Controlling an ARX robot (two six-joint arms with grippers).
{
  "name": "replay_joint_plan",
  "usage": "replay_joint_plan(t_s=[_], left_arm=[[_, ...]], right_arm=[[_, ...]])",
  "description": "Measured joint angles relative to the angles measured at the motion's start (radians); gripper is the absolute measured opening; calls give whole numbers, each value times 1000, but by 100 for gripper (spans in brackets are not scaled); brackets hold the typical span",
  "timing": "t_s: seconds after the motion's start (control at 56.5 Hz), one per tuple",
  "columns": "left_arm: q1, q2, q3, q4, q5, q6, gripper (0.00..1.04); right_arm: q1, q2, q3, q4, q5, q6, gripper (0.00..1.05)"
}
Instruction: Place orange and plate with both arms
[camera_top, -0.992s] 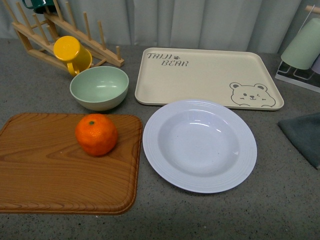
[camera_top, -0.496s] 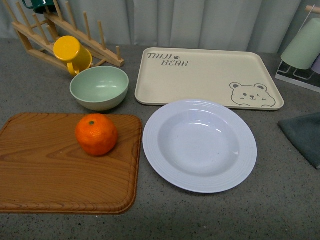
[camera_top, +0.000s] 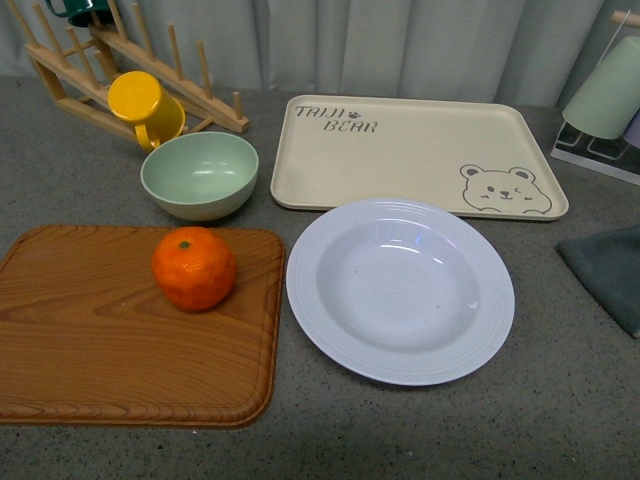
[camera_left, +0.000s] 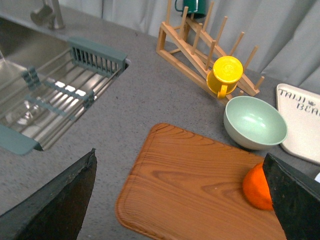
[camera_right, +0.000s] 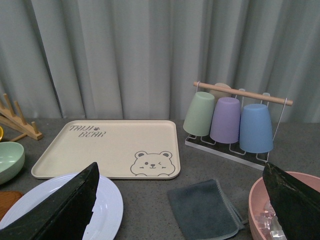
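The grey counter (camera_top: 560, 420) carries everything, and on it nothing of the task looks begun. Largest on it is the wooden board (camera_top: 100, 350) at the near left, then the cream bear tray (camera_top: 400, 150) further back, bare of any load. The white plate (camera_top: 400, 290) lies flat and empty on the counter just in front of the tray and just beside the board's right edge, with nothing touching it. Neither arm shows in the front view. In its wrist view the left tool (camera_left: 180, 155) is released, its dark fingers (camera_left: 55, 205) spread wide with nothing between them, hanging above the board's left side. The right tool (camera_right: 180, 165) is likewise spread and empty, looking over the tray with the plate's rim at the near edge of its view. The pale-green bowl (camera_top: 199, 175) stands behind the board, apart from it. Smallest, the orange (camera_top: 194, 268) sits on the board near its back edge, stem dot up, not gripped. By my reading both grasps and both placings remain: the left arm is nearer the orange, the right nearer the plate.
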Motion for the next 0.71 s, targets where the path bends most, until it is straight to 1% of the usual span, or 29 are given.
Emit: replay_joint_plan(t_s=[0.071, 0.124, 0.177, 0.248, 0.319, 0.478, 0.708], left_arm=[[20, 176, 42, 110, 55, -82, 98], [11, 306, 72, 205, 71, -110, 98], [-19, 462, 110, 309, 106, -132, 98], [-63, 636, 155, 405, 155, -146, 98], [-107, 790, 190, 480, 182, -151, 98], [-180, 1059, 258, 578, 265, -174, 98], [-224, 1278, 340, 612, 336, -207, 98]], right_arm=[[0, 0, 0, 0, 1, 0, 96], [0, 0, 0, 0, 1, 0, 96], [0, 0, 0, 0, 2, 0, 96], [0, 0, 0, 0, 2, 0, 96], [0, 0, 0, 0, 2, 0, 96], [0, 0, 0, 0, 1, 0, 96], [0, 0, 0, 0, 1, 0, 96]])
